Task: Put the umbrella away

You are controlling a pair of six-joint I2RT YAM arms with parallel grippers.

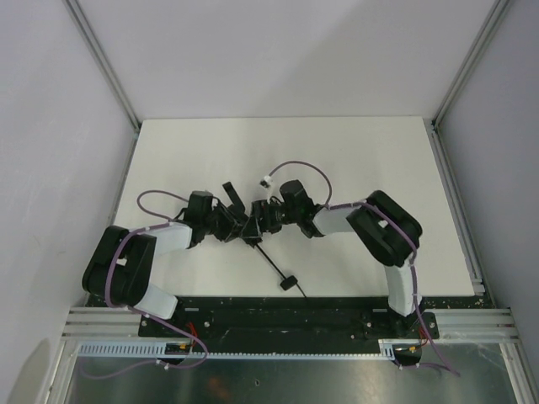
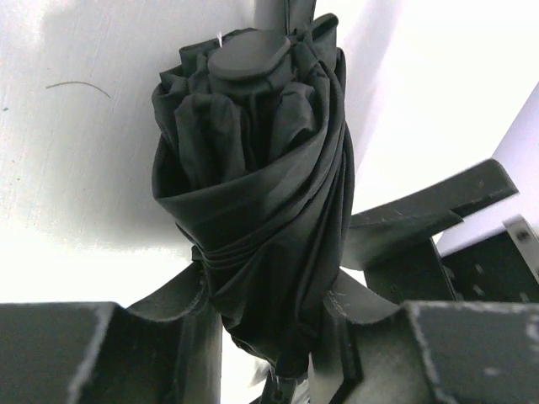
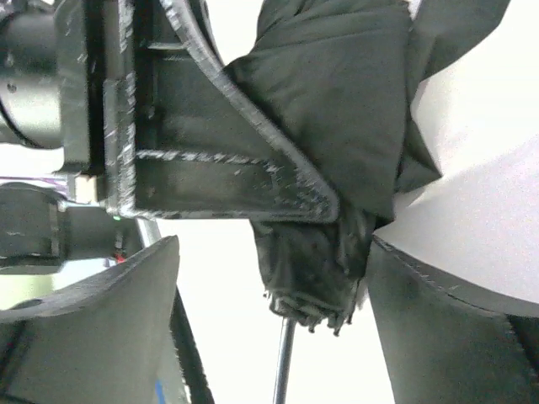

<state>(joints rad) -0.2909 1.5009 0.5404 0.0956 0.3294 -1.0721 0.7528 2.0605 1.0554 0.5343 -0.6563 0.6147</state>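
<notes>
Top view: you are viewing the umbrella (image 1: 269, 262) between the left tool (image 1: 232, 224) and the right tool (image 1: 266, 215), with its shaft running from them toward the bases.

Left wrist: the left tool is clamping the furled canopy.

Right wrist: the right tool is standing open around the canopy's end.

table (image 1: 354, 151): white | walls (image 1: 50, 126): grey | frame rails (image 1: 100, 59): aluminium
</notes>
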